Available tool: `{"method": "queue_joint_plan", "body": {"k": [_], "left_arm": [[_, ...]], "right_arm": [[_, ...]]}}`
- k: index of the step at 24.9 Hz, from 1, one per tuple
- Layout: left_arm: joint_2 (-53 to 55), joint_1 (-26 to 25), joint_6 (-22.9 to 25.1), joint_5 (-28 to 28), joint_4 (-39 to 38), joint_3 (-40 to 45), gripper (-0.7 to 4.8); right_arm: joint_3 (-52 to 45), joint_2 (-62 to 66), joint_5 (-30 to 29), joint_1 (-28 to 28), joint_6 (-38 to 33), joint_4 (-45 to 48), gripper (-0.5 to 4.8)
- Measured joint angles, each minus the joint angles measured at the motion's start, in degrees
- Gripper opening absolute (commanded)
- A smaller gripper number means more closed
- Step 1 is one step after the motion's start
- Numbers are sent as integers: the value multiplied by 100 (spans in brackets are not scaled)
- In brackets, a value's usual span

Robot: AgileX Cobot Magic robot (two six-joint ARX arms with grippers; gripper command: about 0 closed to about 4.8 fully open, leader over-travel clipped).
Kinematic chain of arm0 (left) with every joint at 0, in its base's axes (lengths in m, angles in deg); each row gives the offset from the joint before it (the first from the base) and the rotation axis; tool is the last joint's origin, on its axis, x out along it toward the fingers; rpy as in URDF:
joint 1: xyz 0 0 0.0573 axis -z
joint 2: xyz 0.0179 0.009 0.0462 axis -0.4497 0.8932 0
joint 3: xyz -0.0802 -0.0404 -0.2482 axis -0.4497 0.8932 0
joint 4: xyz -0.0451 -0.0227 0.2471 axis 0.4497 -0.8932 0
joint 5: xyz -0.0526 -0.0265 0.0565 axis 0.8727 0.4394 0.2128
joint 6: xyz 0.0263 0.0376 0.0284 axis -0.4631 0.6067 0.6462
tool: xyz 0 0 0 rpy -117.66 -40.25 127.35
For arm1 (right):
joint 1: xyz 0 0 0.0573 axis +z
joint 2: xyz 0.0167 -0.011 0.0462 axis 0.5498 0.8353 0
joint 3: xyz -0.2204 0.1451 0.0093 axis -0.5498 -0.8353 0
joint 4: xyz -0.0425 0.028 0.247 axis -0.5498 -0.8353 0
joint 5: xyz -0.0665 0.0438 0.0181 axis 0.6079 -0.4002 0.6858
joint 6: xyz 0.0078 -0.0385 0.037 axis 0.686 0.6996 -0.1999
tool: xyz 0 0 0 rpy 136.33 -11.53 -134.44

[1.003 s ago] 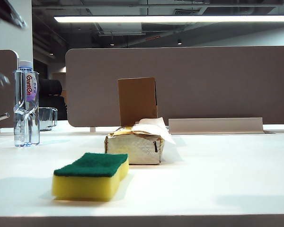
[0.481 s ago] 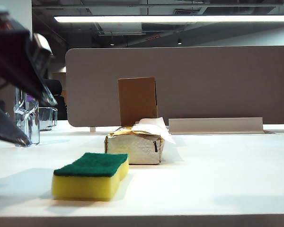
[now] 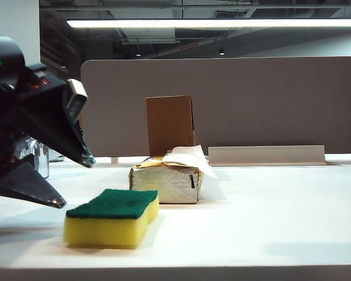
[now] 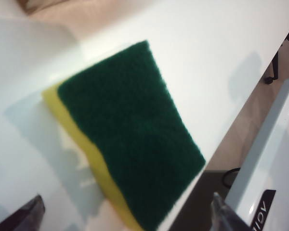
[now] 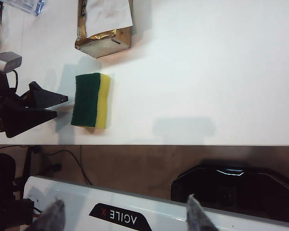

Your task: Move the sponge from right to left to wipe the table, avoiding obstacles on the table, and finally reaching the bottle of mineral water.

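Observation:
The yellow sponge [image 3: 112, 218] with its green top lies near the front of the white table [image 3: 269, 216]. My left gripper [image 3: 76, 182] hangs open just left of it, fingers pointing at its end without touching. In the left wrist view the sponge [image 4: 130, 130] fills the space ahead of the open left gripper [image 4: 126, 207]. Behind stand the foil tissue pack [image 3: 167, 181] and the brown cardboard box [image 3: 169, 124]. The water bottle [image 3: 42, 161] is mostly hidden behind the left gripper. My right gripper [image 5: 124, 207] is open and empty, held off the table's front edge above the robot base.
A grey partition [image 3: 234, 99] closes off the back of the table, with a low grey ledge [image 3: 266, 155] in front of it at the right. In the right wrist view the white robot base [image 5: 135, 214] sits below the table's front edge [image 5: 183, 144].
My left gripper has come down from the upper left and moved right, toward the sponge's left end, and now covers most of the bottle. The sponge and obstacles have not moved.

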Motion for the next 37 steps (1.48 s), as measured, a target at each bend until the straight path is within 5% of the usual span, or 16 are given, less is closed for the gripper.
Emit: {"method": "queue_joint_plan", "body": {"k": [15, 17, 18, 22, 26, 29, 37], "left_arm": [[866, 874, -284, -170, 1346, -72, 479], [863, 1003, -341, -385, 1445, -79, 425], [859, 1064, -398, -527, 1493, -85, 344], [890, 1113, -603, -1010, 1519, -98, 171], [894, 1117, -702, -1110, 1453, -81, 168], [918, 1119, -699, -1117, 1436, -85, -7], [927, 1121, -671, -1117, 1255, -85, -5]], "right_arm": [[0, 0, 0, 2, 0, -15, 303], [-2, 2, 0, 2, 0, -13, 303], [0, 0, 0, 4, 0, -15, 303], [-2, 0, 0, 4, 0, -15, 303], [-2, 0, 0, 4, 0, -15, 303], [-2, 0, 0, 4, 0, -15, 301], [-2, 0, 0, 4, 0, -15, 301]]}}
